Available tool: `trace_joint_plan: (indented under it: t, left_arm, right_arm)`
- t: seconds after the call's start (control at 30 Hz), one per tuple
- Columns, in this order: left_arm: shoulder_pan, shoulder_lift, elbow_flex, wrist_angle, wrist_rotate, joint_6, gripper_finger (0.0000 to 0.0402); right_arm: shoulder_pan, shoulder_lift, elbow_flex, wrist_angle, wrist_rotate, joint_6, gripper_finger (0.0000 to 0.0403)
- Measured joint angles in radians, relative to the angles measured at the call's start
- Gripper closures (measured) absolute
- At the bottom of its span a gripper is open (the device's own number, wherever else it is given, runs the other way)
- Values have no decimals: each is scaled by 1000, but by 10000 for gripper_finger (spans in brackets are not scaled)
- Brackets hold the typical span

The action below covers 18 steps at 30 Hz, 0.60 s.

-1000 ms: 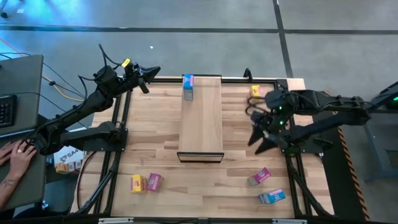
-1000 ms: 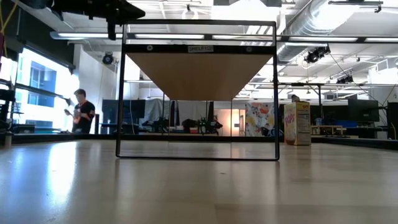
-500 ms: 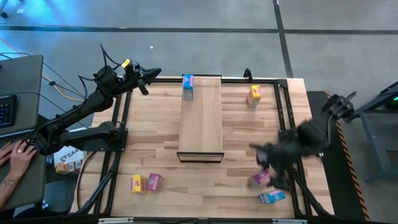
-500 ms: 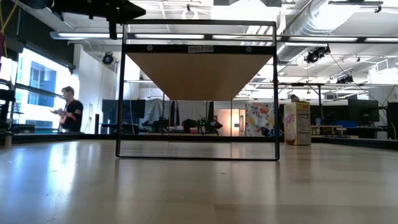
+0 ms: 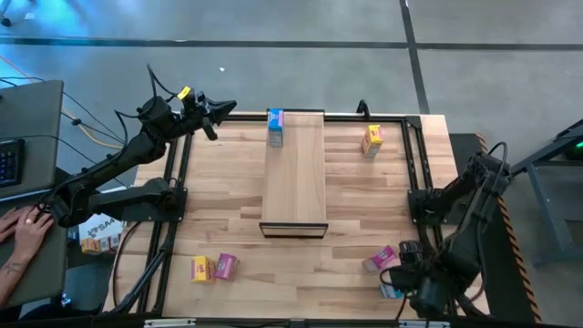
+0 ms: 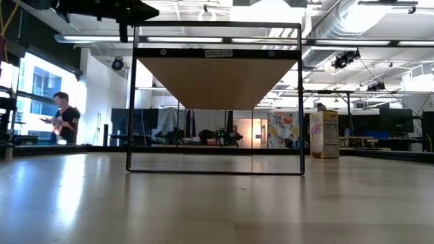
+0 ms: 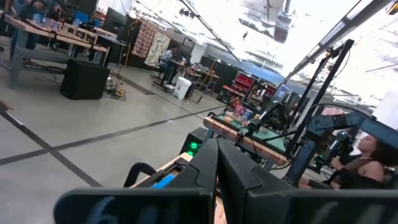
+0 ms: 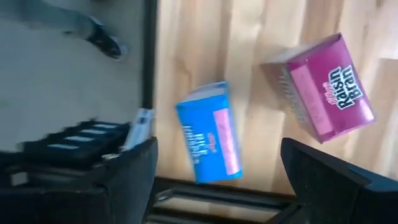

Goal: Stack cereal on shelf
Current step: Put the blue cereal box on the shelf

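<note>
The shelf (image 5: 294, 169) runs down the middle of the table (image 5: 228, 191), reaching from the far edge toward the near side. One cereal box (image 5: 275, 127) stands on the shelf's far left corner. Another box (image 5: 372, 139) sits on the table to the shelf's right, near the far edge. Two boxes (image 5: 212, 267) lie touching side by side near the front left. At the front right, two more (image 5: 380, 258) lie close together, the nearer one (image 8: 208, 132) by the table's frame.
</note>
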Motion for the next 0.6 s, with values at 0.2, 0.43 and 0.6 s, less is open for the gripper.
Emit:
trace_joint_plan:
  t: [0.2, 0.43, 0.6]
  left_arm:
    - [0, 0, 0, 0, 0, 0, 402]
    - [0, 0, 0, -1, 0, 15, 401]
    - [0, 0, 0, -1, -5, 25, 402]
  right_arm:
    - [34, 8, -132, 85, -22, 90, 84]
    - [64, 7, -220, 210, -39, 102, 84]
    - [80, 6, -272, 224, -35, 100, 86]
